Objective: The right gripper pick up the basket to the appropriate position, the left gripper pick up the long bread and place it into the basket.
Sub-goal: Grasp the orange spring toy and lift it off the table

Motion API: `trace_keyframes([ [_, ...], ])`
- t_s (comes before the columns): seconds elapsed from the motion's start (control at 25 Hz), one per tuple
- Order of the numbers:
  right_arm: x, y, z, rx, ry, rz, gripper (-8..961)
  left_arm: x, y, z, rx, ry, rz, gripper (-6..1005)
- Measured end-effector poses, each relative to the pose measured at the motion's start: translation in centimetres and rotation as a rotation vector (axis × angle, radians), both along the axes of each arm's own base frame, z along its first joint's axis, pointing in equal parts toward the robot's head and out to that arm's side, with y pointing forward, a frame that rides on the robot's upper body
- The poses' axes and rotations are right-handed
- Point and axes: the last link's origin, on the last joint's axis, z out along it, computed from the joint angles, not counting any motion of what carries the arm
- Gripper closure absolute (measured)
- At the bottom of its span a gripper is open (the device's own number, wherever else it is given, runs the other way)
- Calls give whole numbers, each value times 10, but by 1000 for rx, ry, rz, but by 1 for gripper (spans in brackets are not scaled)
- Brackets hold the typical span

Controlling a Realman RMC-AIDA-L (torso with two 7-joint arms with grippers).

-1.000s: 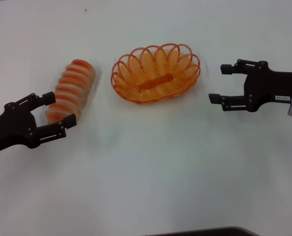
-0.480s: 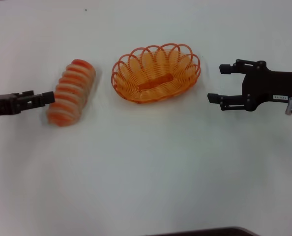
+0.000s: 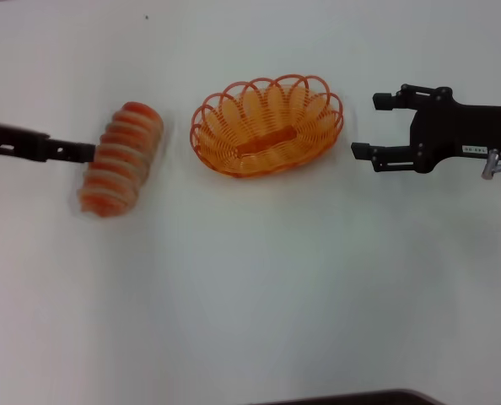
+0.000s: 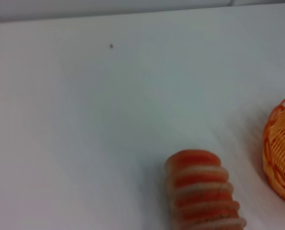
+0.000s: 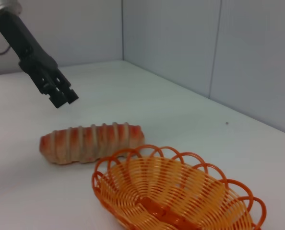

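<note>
The long bread (image 3: 120, 160), a loaf of orange and cream ridges, lies on the white table left of the basket (image 3: 225, 126). The orange wire basket stands upright with nothing in it. My left gripper (image 3: 88, 153) shows as a thin black bar whose tip reaches the bread's left side. In the right wrist view the left gripper (image 5: 63, 98) hangs in the air above the bread (image 5: 89, 141), apart from it. My right gripper (image 3: 367, 126) is open, just right of the basket's rim without touching it. The left wrist view shows the bread (image 4: 202, 191) and the basket's edge (image 4: 281, 148).
The white table (image 3: 250, 278) stretches bare in front of the bread and basket. A grey wall (image 5: 181, 38) rises behind the table's far edge. A dark edge (image 3: 352, 398) shows at the table's front.
My left gripper has turned from a flat, open pose into an edge-on bar and moved away from the front, up to the bread's left side. My right gripper has crept slightly toward the basket.
</note>
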Motion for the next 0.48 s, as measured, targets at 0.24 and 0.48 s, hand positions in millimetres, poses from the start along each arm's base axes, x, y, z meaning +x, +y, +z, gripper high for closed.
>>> trace_keyframes([
  [0.24,1,2,0,5,3,-27,74,20,4,-30,-50,71,-25,99],
  [0.48,1,2,0,-2,3,-28,74,21,8,-43,-47,108,-14,98],
])
